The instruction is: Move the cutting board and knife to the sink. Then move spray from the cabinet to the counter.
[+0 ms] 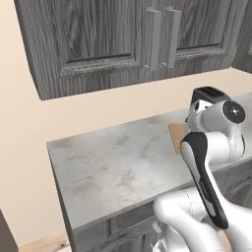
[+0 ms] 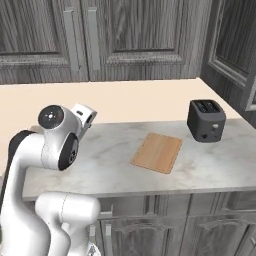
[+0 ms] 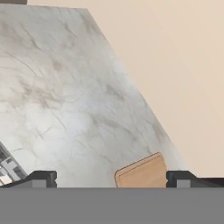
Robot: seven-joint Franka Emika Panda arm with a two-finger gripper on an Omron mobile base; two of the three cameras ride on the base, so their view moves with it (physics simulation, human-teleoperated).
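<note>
Marbled counter (image 2: 210,170) carries the cutting board (image 2: 157,152), laid flat just left of the toaster (image 2: 205,120). Above the counter the gripper (image 3: 111,178) is held spread, empty. Such a flat board may be pushed, not lifted.

wooden cutting board (image 2: 157,152) flat on marbled counter (image 2: 100,160)

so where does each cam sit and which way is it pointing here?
Left base view: behind-left of arm, looking at counter and cabinet; elbow blocks most of cutting board.
Right base view: behind-right; cutting board, toaster, arm at lower left.
Hand view: looks along the open gripper at counter, board corner.
All three views share the board and counter.
</note>
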